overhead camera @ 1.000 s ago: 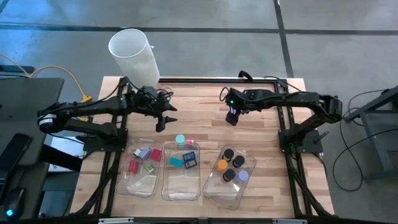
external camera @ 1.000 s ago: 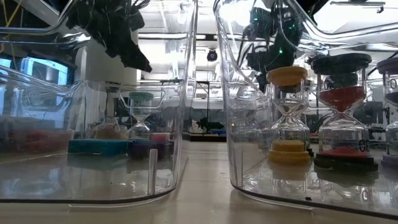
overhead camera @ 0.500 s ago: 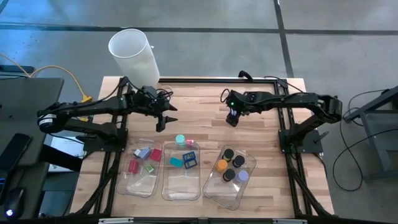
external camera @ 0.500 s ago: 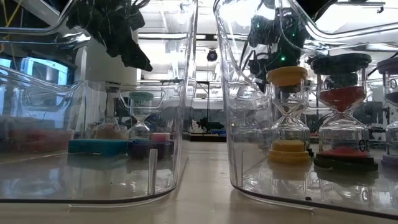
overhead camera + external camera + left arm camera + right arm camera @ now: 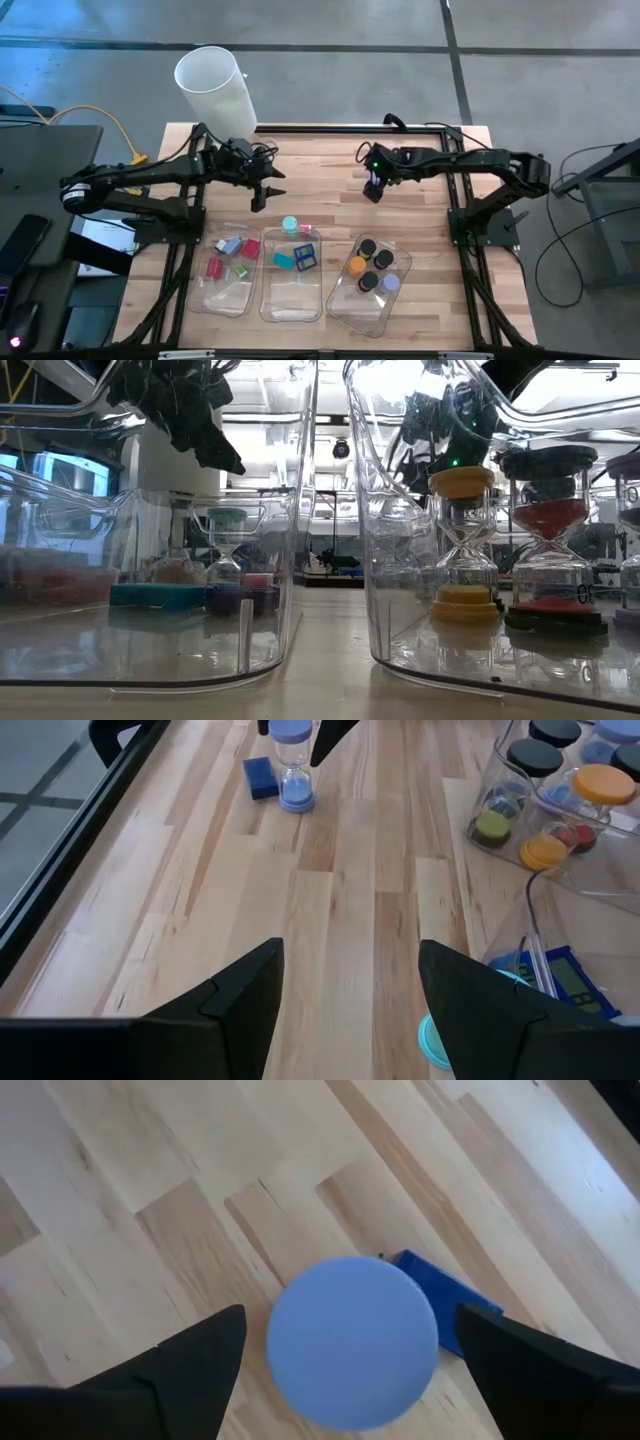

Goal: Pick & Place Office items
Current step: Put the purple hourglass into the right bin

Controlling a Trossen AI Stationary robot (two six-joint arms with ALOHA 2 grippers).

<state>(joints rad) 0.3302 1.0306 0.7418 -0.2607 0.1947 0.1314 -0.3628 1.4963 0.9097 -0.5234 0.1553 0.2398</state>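
Hovering directly above a blue-capped sand timer [image 5: 352, 1342], the right gripper [image 5: 345, 1370] has its fingers spread wide on either side of the cap — not touching it. A small blue block [image 5: 259, 777] lies on the wooden table [image 5: 320, 170] just beside the timer. The left gripper [image 5: 350, 995] waits parted above the bare wood, near the three clear trays [image 5: 291, 300].

My table [image 5: 320, 165] is pale wooden planks. Directly under my right pincer [image 5: 345, 1380], whose fingers are spread, a blue-capped sand timer [image 5: 352, 1342] stands on the wood with a small blue block [image 5: 445, 1300] just beside it. Three clear trays sit side by side past my left pincer [image 5: 350, 1010], on the near edge: left [image 5: 225, 275], middle [image 5: 291, 285], right [image 5: 368, 290].
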